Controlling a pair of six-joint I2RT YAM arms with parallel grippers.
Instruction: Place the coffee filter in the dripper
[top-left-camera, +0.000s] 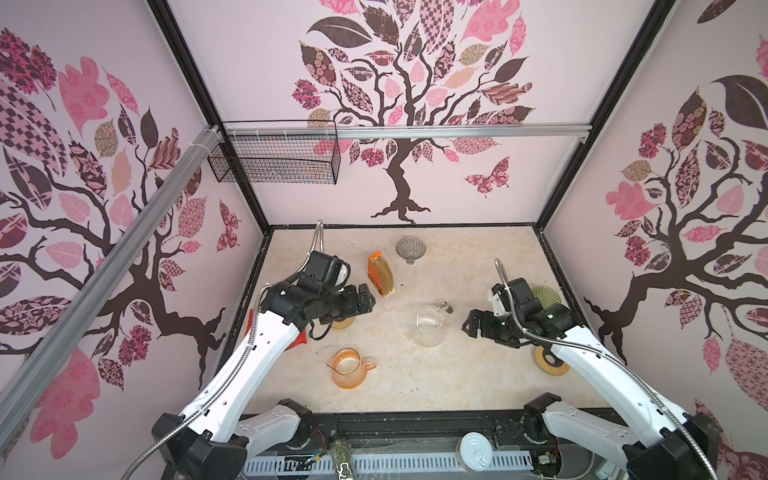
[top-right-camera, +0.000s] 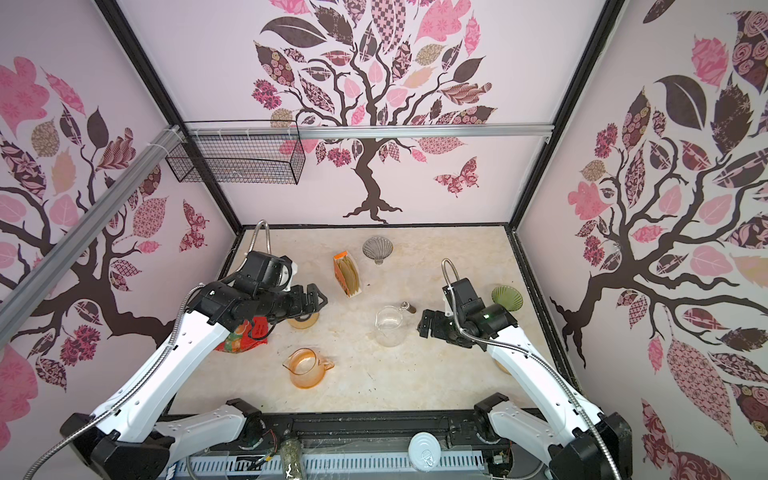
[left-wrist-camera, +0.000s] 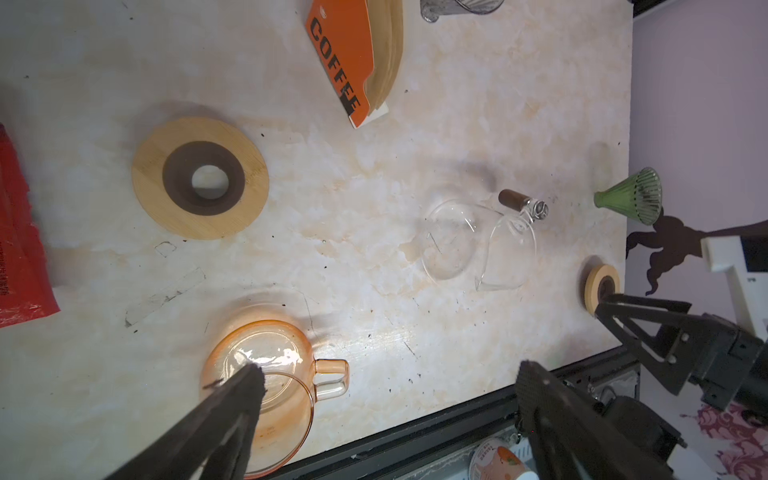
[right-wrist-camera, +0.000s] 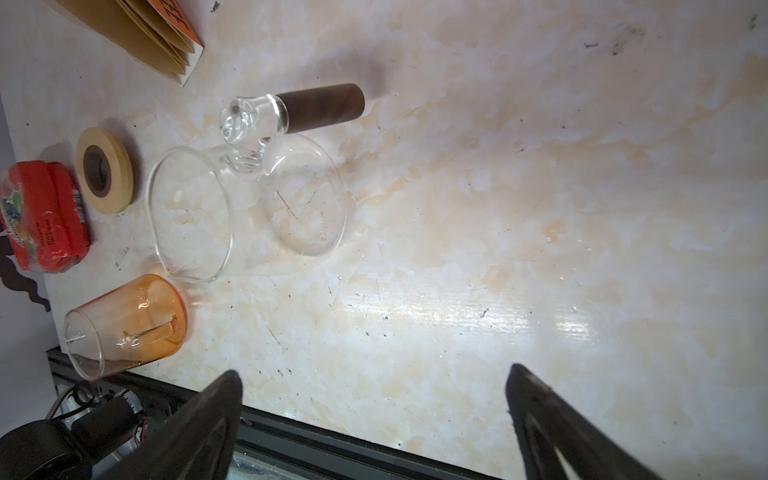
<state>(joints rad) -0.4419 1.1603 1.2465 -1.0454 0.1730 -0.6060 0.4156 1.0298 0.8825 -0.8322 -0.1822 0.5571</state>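
Both top views: desk set out, filter pick not yet begun. Jaws of left claw and right claw gape wide, empty. At 11 o'clock, coffee filter pack; at 12, grey dripper. Next, likely: left claw pinches one filter's edge.

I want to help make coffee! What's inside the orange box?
The orange box holds a stack of tan paper filters, poking out past its cut-away side. The box front covers part of each one, so I cannot count them.
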